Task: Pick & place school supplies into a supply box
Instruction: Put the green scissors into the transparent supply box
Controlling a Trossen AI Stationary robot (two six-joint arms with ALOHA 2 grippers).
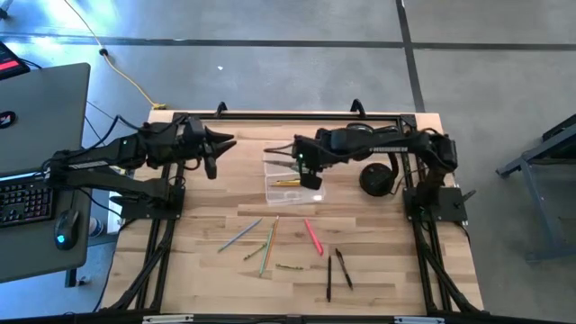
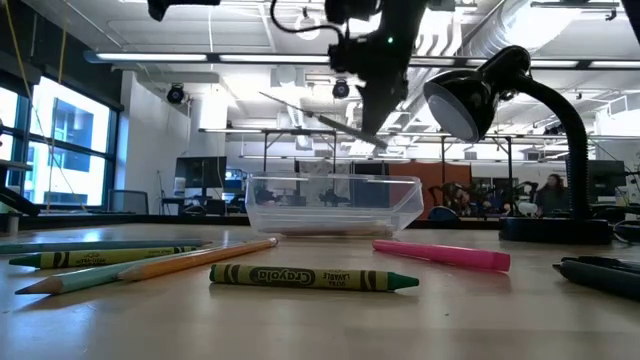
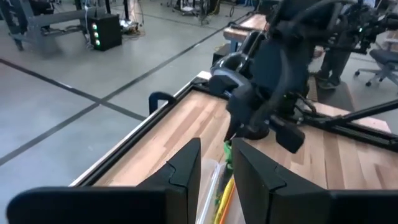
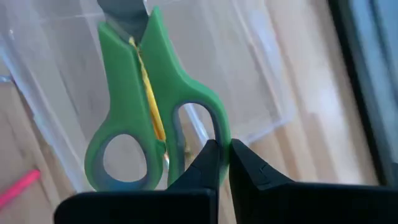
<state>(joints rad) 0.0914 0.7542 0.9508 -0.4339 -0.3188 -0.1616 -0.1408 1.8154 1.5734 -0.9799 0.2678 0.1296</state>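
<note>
My right gripper [image 4: 224, 155] is shut on small green-handled scissors [image 4: 146, 106] above the clear supply box [image 1: 292, 183]. The box rests on the table's middle, with a yellow pencil [image 1: 288, 183] inside. In the low view the scissors' blades [image 2: 310, 113] slant out from the gripper over the box [image 2: 335, 203]. My left gripper [image 1: 225, 142] hovers open and holding nothing over the table's far left, pointing at the box. Pencils [image 1: 267, 245], a pink marker [image 1: 312, 236] and black pens [image 1: 342, 266] lie flat on the near half. My right gripper pinches the outer rim of one handle loop [image 4: 219, 138] between its two fingertips. The fingers come from above, slanting down. The scissors are closed and lifted clear over the box, with the blades pointing away from the fingers.
A black desk lamp [image 1: 378, 177] stands right of the box, under my right arm; its head [image 2: 460, 105] faces the box. A green crayon [image 2: 313, 277] and tan and green pencils [image 2: 150, 262] lie near the front edge. A laptop and keyboard [image 1: 27, 193] sit off the table's left.
</note>
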